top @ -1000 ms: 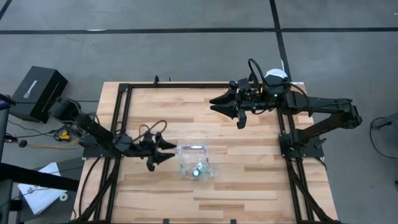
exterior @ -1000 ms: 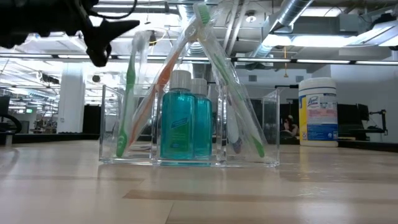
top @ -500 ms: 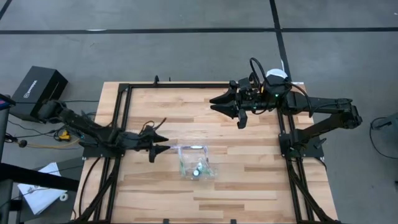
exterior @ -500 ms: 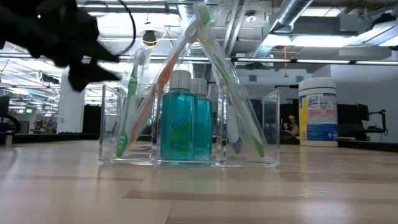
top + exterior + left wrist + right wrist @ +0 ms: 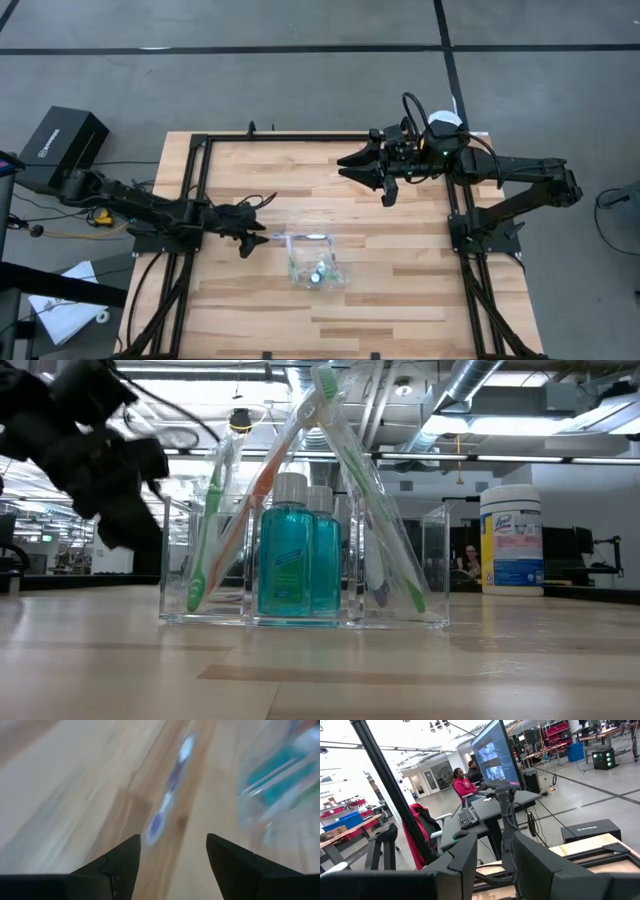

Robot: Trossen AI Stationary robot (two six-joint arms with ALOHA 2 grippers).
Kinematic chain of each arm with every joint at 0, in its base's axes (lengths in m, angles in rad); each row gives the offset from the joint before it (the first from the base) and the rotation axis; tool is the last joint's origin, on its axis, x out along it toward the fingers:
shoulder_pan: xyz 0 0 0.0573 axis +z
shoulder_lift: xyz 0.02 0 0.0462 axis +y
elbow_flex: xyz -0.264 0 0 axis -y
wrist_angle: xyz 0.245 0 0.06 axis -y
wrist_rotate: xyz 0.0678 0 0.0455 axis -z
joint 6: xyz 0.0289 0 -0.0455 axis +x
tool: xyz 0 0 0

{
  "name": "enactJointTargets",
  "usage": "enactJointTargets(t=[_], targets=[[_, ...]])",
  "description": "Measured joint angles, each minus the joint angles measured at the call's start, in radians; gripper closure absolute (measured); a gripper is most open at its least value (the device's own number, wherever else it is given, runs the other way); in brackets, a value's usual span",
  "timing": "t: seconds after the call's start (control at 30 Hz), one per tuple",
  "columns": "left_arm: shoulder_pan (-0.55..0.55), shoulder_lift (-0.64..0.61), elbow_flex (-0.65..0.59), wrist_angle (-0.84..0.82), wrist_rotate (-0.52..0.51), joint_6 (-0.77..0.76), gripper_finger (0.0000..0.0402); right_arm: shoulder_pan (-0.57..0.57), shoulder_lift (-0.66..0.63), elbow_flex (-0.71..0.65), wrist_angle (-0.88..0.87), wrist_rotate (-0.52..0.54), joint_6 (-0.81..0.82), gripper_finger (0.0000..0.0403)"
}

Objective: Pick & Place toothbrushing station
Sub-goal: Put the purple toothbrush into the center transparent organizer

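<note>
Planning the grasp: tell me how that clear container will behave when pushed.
The clear container probably slides on the smooth wooden table; its walls look slick. The tall toothbrushes lean well above the rim, so a shove may tip them. The teal bottles likely add weight.

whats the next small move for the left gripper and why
Probably ease the left gripper down to the toothbrush lying on the table beside the clear container: its fingers are open, nothing between them, it sits above the table, so no grasp yet. The right gripper waits raised near the far edge.
</note>
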Motion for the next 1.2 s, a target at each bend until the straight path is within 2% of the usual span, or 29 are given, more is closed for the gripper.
enactJointTargets(t=[0.23, 0.7, 0.9, 1.2], targets=[[0.052, 0.09, -0.018, 0.008, 0.052, 0.055, 0.018, 0.0, 0.0, 0.0, -0.002, 0.0, -0.002, 0.0285], [0.078, 0.162, -0.019, 0.115, 0.081, 0.115, 0.0182, 0.0, 0.0, 0.0, -0.002, -0.002, -0.018, 0.0285], [0.078, 0.223, -0.02, 0.145, 0.105, 0.115, 0.0198, 0.0, 0.0, 0.0, -0.002, -0.002, -0.018, 0.0285], [0.077, 0.324, -0.02, 0.277, 0.121, 0.108, 0.0232, 0.0, 0.0, 0.0, -0.002, -0.003, -0.017, 0.0285]])
